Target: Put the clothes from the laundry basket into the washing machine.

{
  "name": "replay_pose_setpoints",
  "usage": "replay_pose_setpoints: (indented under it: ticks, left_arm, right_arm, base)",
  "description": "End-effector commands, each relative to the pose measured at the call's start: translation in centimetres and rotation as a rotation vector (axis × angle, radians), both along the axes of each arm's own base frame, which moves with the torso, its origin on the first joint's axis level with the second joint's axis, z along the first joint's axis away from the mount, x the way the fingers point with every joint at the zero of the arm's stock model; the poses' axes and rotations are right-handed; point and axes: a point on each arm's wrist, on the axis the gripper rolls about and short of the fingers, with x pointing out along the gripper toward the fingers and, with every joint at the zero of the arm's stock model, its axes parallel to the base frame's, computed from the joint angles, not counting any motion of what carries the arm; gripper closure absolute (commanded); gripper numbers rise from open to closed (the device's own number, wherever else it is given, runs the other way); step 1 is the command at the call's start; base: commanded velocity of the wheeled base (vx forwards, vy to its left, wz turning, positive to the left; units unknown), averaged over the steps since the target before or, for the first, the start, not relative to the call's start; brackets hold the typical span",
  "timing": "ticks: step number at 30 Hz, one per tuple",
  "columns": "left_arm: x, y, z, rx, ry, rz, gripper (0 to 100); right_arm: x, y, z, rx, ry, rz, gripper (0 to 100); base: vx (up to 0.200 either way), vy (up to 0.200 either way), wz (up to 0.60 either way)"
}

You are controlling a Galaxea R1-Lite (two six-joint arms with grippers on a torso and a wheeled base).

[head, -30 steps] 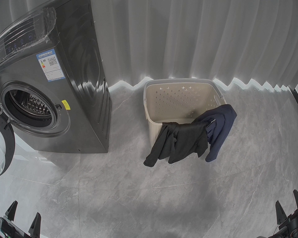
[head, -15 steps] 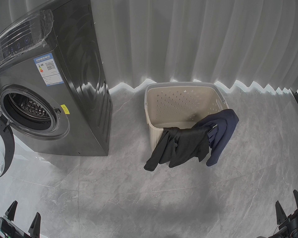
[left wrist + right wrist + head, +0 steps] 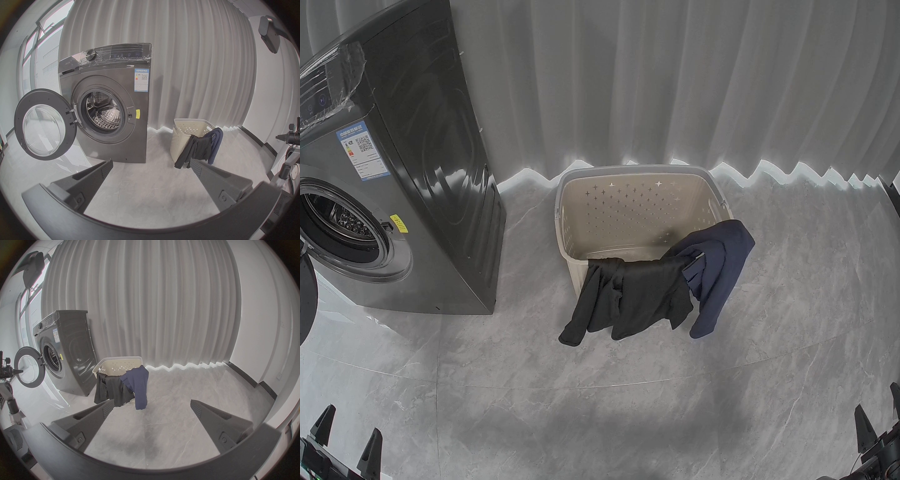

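Head view is catching the approach step, the left gripper and right gripper hanging with jaws wide and empty, well apart from the basket, whose near rim a black garment and navy garment are draping (next, I judge, closing in to pinch one), while the left wrist view is revealing the washing machine with its door swung open.

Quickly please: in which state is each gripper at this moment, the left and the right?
Left gripper: open, holding nothing.
Right gripper: open, holding nothing.
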Motion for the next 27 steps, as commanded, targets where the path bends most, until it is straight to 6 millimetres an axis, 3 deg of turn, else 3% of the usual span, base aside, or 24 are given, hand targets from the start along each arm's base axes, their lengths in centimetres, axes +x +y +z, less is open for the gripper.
replay_pose_setpoints:
  ticks: [1, 11, 20, 27]
  left_arm:
    - [0.04, 0.00, -0.42, 0.000, 0.006, 0.000, 0]
    - [0.04, 0.00, -0.42, 0.000, 0.006, 0.000, 0]
    - [0.04, 0.00, -0.42, 0.000, 0.006, 0.000, 0]
    - [0.04, 0.00, -0.42, -0.002, 0.006, 0.000, 0]
  right_arm:
    - [0.01, 0.00, -0.52, 0.000, 0.001, -0.001, 0]
    - [0.01, 0.00, -0.52, 0.000, 0.001, -0.001, 0]
    - [0.01, 0.00, -0.52, 0.000, 0.001, -0.001, 0]
    - [0.01, 0.00, -0.52, 0.000, 0.001, -0.001, 0]
  base:
    - [0.000, 0.000, 0.00]
    - [0.180, 0.000, 0.00]
    - [0.000, 0.000, 0.00]
    - [0.000, -0.200, 0.00]
